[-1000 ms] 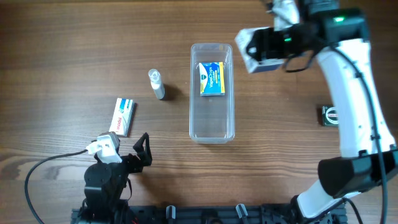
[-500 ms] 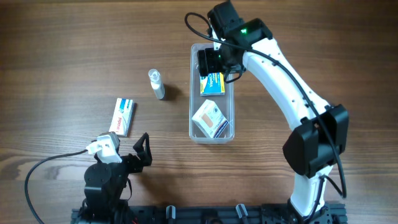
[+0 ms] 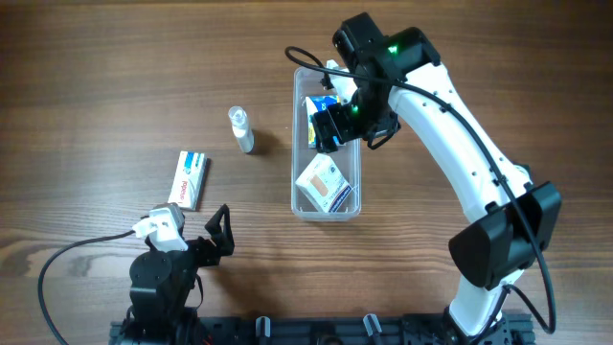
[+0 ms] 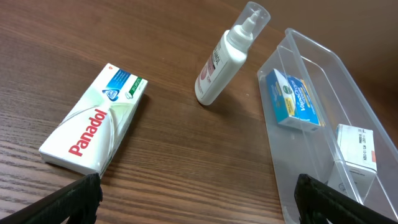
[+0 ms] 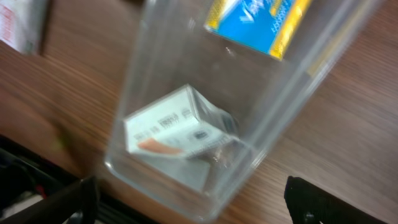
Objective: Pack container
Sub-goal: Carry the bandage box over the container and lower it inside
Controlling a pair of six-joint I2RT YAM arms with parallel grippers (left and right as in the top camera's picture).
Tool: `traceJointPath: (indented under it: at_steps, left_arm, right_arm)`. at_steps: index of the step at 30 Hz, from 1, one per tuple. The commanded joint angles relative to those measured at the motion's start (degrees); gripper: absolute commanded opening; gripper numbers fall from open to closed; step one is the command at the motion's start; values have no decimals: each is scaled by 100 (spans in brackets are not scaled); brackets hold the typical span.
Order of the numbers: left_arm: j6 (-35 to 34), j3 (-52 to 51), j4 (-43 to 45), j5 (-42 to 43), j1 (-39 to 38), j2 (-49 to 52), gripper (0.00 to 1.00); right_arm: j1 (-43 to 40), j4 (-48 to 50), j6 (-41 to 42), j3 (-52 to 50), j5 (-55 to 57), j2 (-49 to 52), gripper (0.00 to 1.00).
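The clear plastic container [image 3: 299, 144] lies long and narrow at the table's middle. In it are a blue and yellow box [image 3: 319, 107] at the far end and a white box [image 3: 324, 184] at the near end. Both also show in the left wrist view: the container [image 4: 292, 162], blue box [image 4: 292, 99], white box [image 4: 359, 148]. My right gripper [image 3: 337, 125] hangs open and empty above the container's middle; its view looks down on the container [image 5: 149, 93] and white box [image 5: 177, 127]. My left gripper [image 3: 206, 235] is open and empty near the front edge.
A white Panadol box [image 3: 189, 179] lies left of the container, also in the left wrist view [image 4: 93, 121]. A small white bottle [image 3: 241, 129] lies between it and the container, seen too in the left wrist view [image 4: 227, 56]. Cables and a rail run along the front edge.
The right arm brought a white box over from the right and let it go in the container's near end. Its gripper has since moved back toward the container's middle. The left arm stayed still.
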Motion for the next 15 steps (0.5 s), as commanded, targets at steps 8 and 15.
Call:
traceJointPath:
  at_steps: [8,15]
  left_arm:
    - [109,-15,35,-9,46,-24,100]
    - [109,-15,35,-9,46,-24,100]
  right_arm:
    - [164,267,3257,4,-894,-59,100]
    - [903,-221,6671,4,920,-59,100]
